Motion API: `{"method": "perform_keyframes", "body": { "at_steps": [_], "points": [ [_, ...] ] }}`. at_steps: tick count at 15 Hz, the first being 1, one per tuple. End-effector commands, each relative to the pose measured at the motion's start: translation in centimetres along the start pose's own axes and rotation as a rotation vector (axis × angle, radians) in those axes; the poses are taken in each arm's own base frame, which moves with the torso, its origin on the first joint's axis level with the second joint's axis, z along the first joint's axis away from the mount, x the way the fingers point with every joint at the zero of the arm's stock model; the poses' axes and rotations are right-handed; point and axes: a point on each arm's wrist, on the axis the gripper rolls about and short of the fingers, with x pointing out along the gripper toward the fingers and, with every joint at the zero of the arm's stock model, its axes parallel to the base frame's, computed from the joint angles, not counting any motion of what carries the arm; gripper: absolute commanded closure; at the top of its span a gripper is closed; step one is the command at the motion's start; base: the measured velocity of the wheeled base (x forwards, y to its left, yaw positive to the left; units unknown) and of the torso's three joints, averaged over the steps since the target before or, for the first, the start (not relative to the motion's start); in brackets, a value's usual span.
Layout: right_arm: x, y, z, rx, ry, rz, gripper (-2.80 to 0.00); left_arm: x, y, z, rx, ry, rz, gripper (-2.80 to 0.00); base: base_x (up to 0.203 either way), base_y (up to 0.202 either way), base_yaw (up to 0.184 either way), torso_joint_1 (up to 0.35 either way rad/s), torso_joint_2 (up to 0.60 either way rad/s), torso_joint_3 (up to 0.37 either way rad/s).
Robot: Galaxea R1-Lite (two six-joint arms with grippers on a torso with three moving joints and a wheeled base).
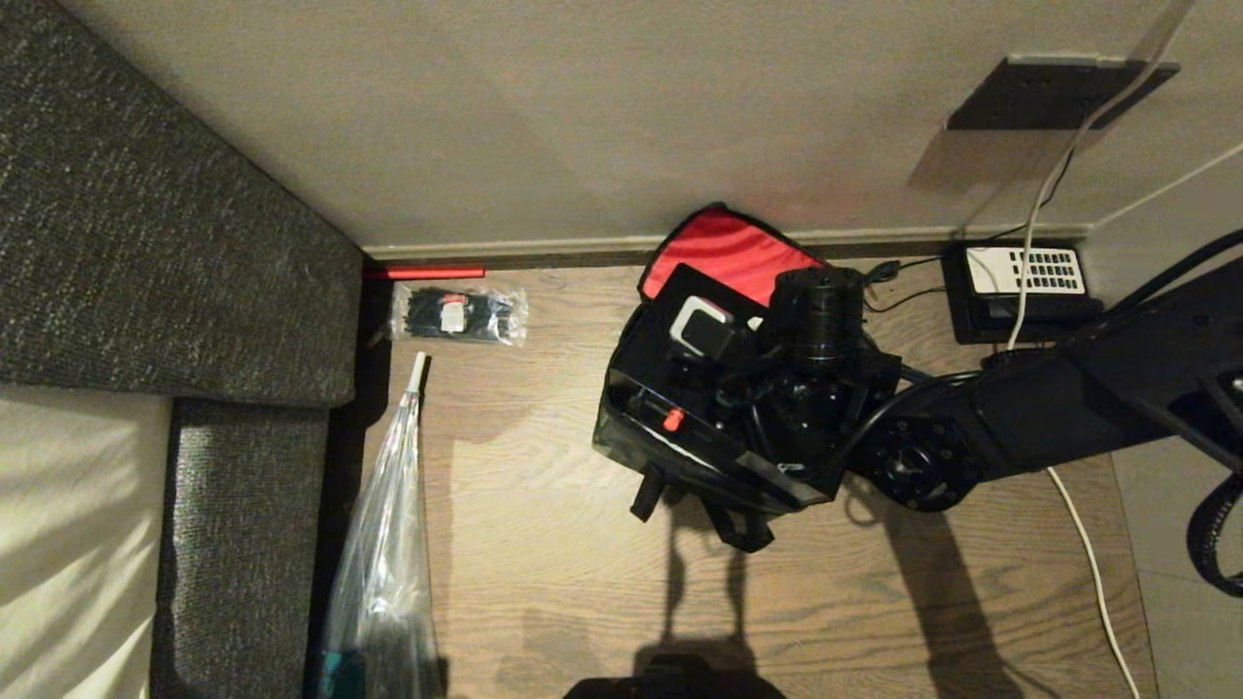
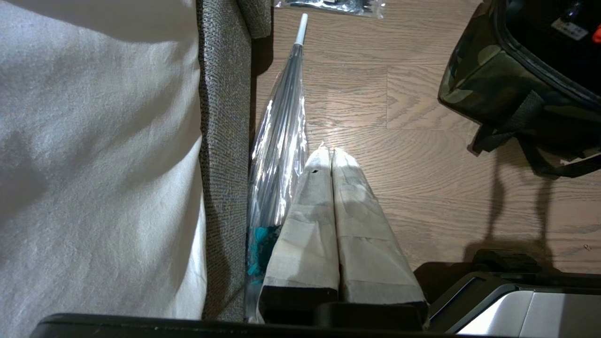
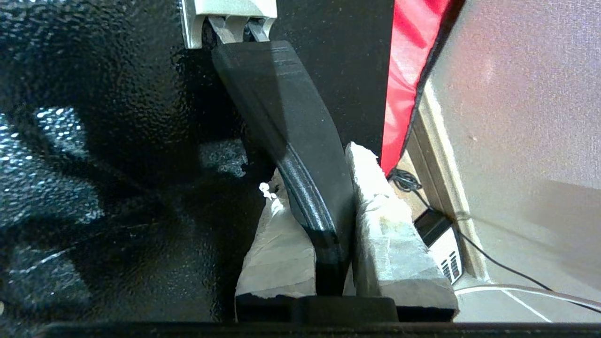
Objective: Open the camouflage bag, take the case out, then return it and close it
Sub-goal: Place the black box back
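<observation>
Wood-plank floor (image 1: 544, 602) up against a beige wall (image 1: 583, 116), grey sofa (image 1: 146, 243) on the left, and the camo bag (image 1: 621, 427) sits open by the baseboard with the black case (image 3: 103, 141) in it, right gripper (image 3: 324, 206) clamped on its strap handle (image 3: 291, 131), left gripper (image 2: 332, 162) parked, fingers together.

The camouflage bag (image 2: 488, 80) shows green camouflage outside and a red lid lining. The case (image 3: 94, 141) is speckled glittery black; the floor (image 1: 544, 582) is brown wood-grain.

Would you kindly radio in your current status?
Right gripper shut on case handle, over open camouflage bag. Left gripper shut, parked. Nothing obstructing.
</observation>
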Motion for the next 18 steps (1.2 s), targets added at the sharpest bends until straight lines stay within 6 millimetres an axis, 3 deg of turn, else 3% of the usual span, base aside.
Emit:
{"method": "perform_keyframes", "body": {
  "at_steps": [1,18],
  "points": [
    [0.5,1.0,-0.2,-0.011,0.007,0.009,0.00,0.0,0.0,0.0,0.000,-0.004,0.001,0.00,0.000,0.000,0.000,0.000,0.00,0.000],
    [2.9,6.5,-1.7,-0.019,0.054,0.080,0.00,0.0,0.0,0.0,0.001,-0.004,-0.001,0.00,0.000,0.000,0.000,0.000,0.00,0.000]
  ]
}}
